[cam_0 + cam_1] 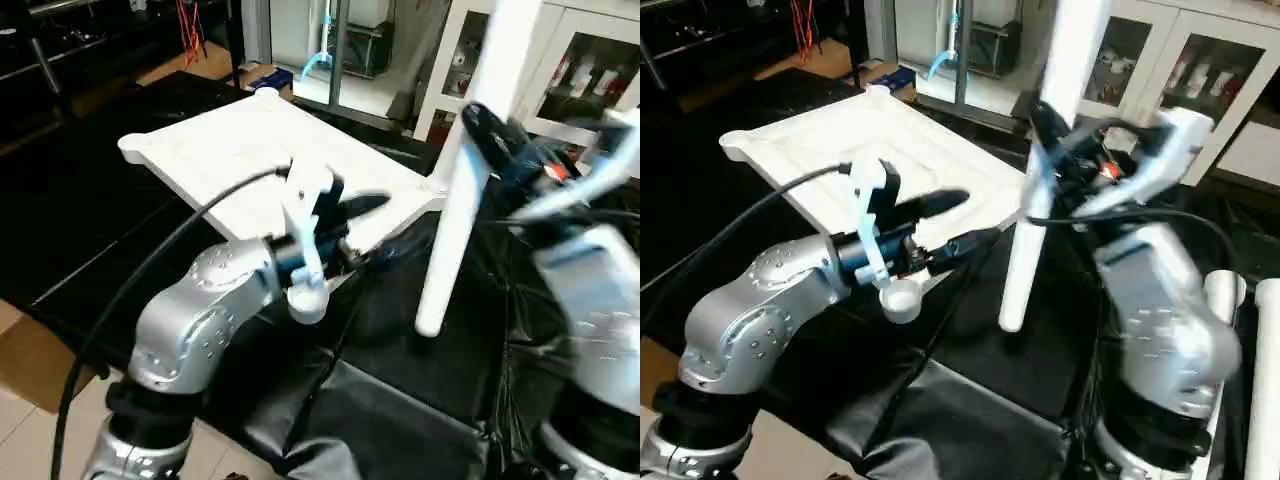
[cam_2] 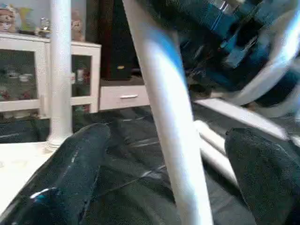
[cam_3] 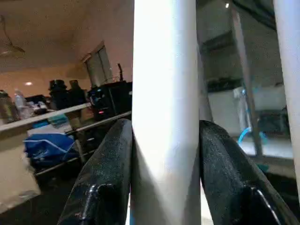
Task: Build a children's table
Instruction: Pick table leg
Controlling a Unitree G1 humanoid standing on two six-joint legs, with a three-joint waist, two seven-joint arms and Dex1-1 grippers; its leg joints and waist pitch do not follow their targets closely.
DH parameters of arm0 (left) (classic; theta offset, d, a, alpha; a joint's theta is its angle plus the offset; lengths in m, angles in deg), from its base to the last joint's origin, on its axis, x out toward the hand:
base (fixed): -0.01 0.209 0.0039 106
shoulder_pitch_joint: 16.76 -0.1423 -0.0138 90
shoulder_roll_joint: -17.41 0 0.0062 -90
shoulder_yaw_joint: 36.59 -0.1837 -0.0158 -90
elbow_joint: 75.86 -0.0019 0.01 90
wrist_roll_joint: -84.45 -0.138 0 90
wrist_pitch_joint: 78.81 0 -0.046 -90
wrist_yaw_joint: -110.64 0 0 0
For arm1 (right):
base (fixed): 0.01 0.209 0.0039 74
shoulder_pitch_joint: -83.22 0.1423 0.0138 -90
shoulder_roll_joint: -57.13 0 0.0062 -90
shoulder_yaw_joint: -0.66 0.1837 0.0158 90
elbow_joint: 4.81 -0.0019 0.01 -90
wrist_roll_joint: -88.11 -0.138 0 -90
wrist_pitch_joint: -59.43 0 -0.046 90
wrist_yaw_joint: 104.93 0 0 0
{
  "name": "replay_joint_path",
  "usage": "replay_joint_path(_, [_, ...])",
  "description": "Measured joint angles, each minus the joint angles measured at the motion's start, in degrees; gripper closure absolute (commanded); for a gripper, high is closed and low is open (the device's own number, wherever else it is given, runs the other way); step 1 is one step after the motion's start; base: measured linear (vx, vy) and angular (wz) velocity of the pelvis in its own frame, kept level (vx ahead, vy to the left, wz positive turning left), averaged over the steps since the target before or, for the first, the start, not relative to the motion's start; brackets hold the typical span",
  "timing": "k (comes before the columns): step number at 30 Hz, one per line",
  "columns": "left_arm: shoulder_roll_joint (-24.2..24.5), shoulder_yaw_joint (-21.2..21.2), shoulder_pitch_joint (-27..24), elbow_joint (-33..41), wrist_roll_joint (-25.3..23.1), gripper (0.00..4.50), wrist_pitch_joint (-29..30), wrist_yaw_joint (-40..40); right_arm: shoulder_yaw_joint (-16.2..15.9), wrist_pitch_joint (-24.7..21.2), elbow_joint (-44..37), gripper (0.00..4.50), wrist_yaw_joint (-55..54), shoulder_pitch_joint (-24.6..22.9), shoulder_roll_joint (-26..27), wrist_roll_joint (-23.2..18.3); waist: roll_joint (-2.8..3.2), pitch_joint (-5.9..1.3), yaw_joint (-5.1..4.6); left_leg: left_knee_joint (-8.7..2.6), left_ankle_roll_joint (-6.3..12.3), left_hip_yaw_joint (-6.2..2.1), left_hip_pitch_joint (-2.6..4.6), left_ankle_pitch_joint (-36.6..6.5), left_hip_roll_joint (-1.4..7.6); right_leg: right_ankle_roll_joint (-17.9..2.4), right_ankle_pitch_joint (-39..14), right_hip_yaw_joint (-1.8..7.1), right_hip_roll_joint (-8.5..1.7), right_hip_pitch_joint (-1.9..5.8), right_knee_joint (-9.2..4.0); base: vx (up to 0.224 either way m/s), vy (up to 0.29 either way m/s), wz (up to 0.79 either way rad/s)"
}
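You have one leg [image 2: 60, 75] standing in the tabletop [image 1: 230, 140] at upper left, another leg [image 1: 1025, 250] is clamped in your right gripper [image 3: 164, 154] at centre, and your left gripper [image 2: 164, 187] gapes wide, empty.

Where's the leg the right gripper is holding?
In the head views the leg stands nearly upright right of centre, clamped in the right gripper, just off the tabletop's near right corner.

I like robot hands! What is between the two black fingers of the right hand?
A white table leg, pinched between the right gripper's fingers, as the right wrist view shows.
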Motion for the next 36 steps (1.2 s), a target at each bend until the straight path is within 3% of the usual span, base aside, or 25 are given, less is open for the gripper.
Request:
replay_joint_path(7, [-0.50, -2.68, 0.00, -1.76, -1.94, 0.00, -0.32, 0.12, -3.90, 7.86, 0.53, 2.88, -4.09, 1.05, 3.05, 6.02, 0.04, -0.01, -0.08, 0.02, 0.01, 0.00, -0.29, 0.00, 0.01, -0.37, 0.23, 0.01, 0.02, -0.24, 0.01, 0.000, 0.000, 0.00])
replay_joint_path(10, [-0.91, -3.60, 0.03, -1.81, -0.73, 0.00, 2.80, 0.01, -4.29, 10.41, 2.66, 2.88, -5.95, 2.41, 4.94, 6.66, 0.04, -0.01, -0.30, 0.06, 0.00, 0.00, -0.32, 0.01, 0.01, -0.40, 0.25, 0.01, 0.02, -0.29, 0.07, 0.000, 0.000, 0.00])
replay_joint_path(19, [-2.90, -5.32, 0.49, -7.17, -6.92, 0.00, 1.66, 5.86, -5.00, 12.62, 4.68, 2.88, -8.29, 2.80, 6.76, 6.65, -0.08, -0.05, -1.45, 0.17, 0.06, -0.05, -0.44, 0.05, 0.01, -0.38, 0.28, 0.01, 0.02, -0.36, 0.17, 0.000, 0.000, 0.00])
replay_joint_path(27, [-5.69, -4.28, 1.82, -7.85, -6.31, 0.00, 3.10, 8.75, -5.91, 14.62, 6.34, 2.88, -10.27, 3.23, 7.60, 6.94, -0.09, -0.05, -1.49, 0.20, 0.09, -0.04, -0.48, 0.07, 0.02, -0.40, 0.29, 0.01, 0.02, -0.42, 0.24, 0.000, 0.000, 0.00])
replay_joint_path(36, [-5.84, -4.29, 1.82, -9.05, -8.50, 0.82, 2.38, 10.07, -5.84, 16.32, 6.68, 2.88, -14.29, 3.33, 8.39, 10.15, -0.09, -0.05, -1.53, 0.24, 0.11, -0.05, -0.49, 0.08, 0.02, -0.41, 0.32, 0.01, 0.02, -0.43, 0.25, 0.000, 0.000, 0.00])
